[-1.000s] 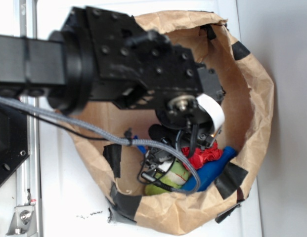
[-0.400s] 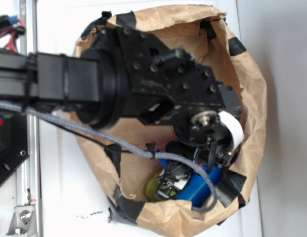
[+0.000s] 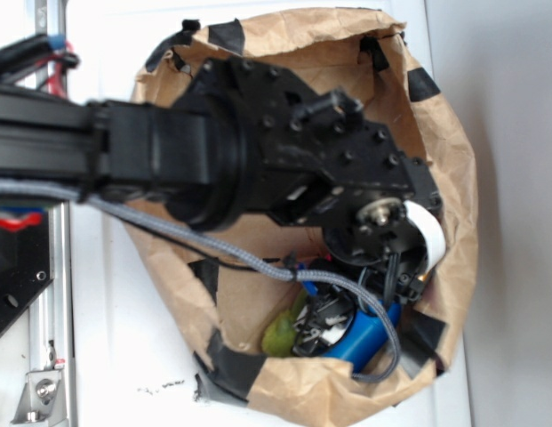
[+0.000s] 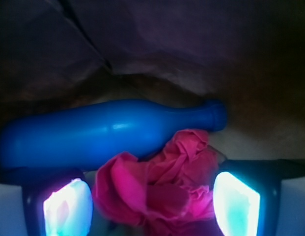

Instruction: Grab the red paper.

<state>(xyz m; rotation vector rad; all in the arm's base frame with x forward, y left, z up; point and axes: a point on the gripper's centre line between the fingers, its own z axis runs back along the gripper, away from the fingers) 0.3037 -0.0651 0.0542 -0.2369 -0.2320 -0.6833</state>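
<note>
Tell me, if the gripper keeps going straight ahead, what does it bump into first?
Probably the red paper. It sits right between the gripper's open fingers, closer than the blue bottle behind it, though depth is hard to judge.

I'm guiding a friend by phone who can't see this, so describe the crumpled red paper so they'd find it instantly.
Look into the brown paper bag patched with black tape. At its bottom lies a smooth blue bottle-shaped object, and the crumpled red paper sits right against its side, between the open gripper fingers. It is the only wrinkled, rose-like red thing there; the bottle is smooth and blue.
</note>
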